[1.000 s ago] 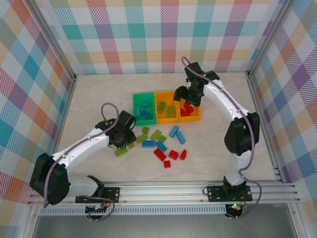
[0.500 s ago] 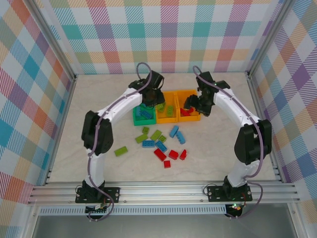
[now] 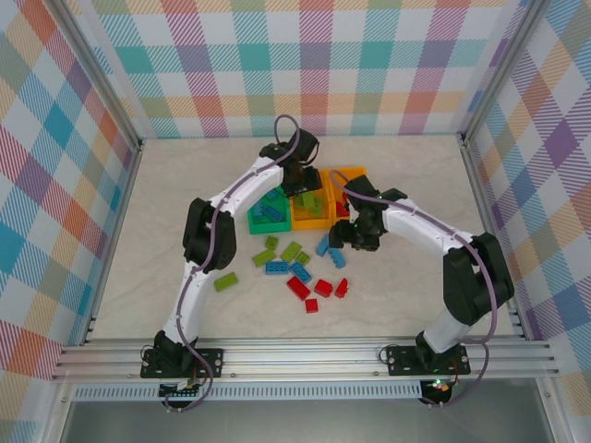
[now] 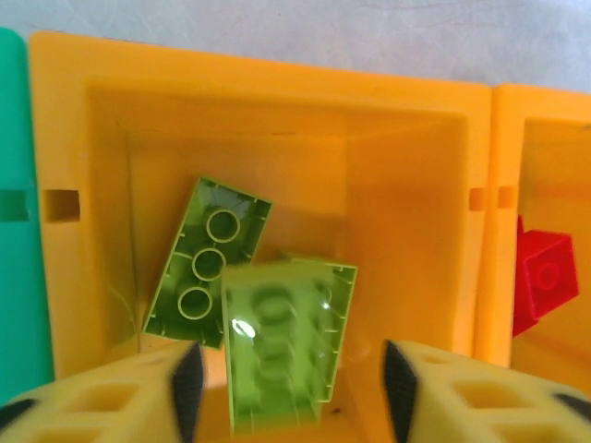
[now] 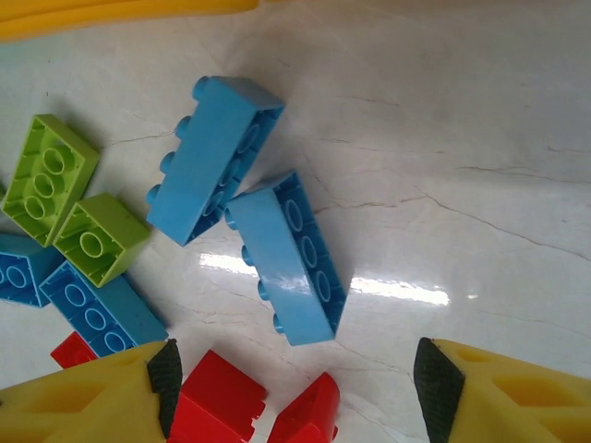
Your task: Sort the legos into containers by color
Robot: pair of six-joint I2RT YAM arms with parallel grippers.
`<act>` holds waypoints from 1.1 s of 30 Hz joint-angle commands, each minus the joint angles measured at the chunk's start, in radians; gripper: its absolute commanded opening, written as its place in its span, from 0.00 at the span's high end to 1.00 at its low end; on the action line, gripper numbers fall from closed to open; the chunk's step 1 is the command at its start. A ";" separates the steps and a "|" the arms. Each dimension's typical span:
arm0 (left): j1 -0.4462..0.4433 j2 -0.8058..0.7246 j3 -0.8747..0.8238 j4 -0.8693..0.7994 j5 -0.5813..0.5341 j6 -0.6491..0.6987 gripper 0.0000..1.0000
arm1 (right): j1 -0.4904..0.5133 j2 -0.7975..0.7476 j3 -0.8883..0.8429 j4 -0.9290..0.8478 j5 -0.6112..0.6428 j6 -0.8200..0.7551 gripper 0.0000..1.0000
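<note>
My left gripper (image 3: 305, 185) hovers open over the middle orange bin (image 3: 311, 224). In the left wrist view a blurred lime brick (image 4: 286, 341) sits loose between the fingers (image 4: 185, 392), over another lime brick (image 4: 208, 263) on the floor of that orange bin (image 4: 406, 212). My right gripper (image 3: 346, 238) is open, low over the table. Two blue bricks (image 5: 212, 157) (image 5: 291, 258) lie ahead of it, and red bricks (image 5: 217, 397) lie on the table below. The green bin (image 3: 251, 198) holds blue bricks.
The right orange bin (image 3: 351, 173) holds a red brick (image 4: 545, 277). Loose on the table are red bricks (image 3: 297, 287), blue bricks (image 3: 275, 267) and lime bricks (image 3: 291, 250), with one lime brick (image 3: 224, 281) apart on the left. Metal frame posts edge the table.
My left gripper came across the table to the middle orange bin, and the lime brick now lies loose in it. My right gripper left the right orange bin and dropped toward the blue bricks.
</note>
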 commanded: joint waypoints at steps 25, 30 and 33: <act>0.154 -0.616 -0.552 0.078 -0.081 -0.066 0.00 | 0.081 0.191 0.039 0.015 0.068 -0.054 0.78; 0.220 -0.754 -0.741 0.065 -0.133 -0.040 0.00 | 0.097 0.088 0.125 -0.008 0.055 -0.037 0.83; 0.253 -0.817 -0.853 0.057 -0.133 -0.034 0.00 | 0.113 0.065 0.229 -0.008 0.012 -0.028 0.84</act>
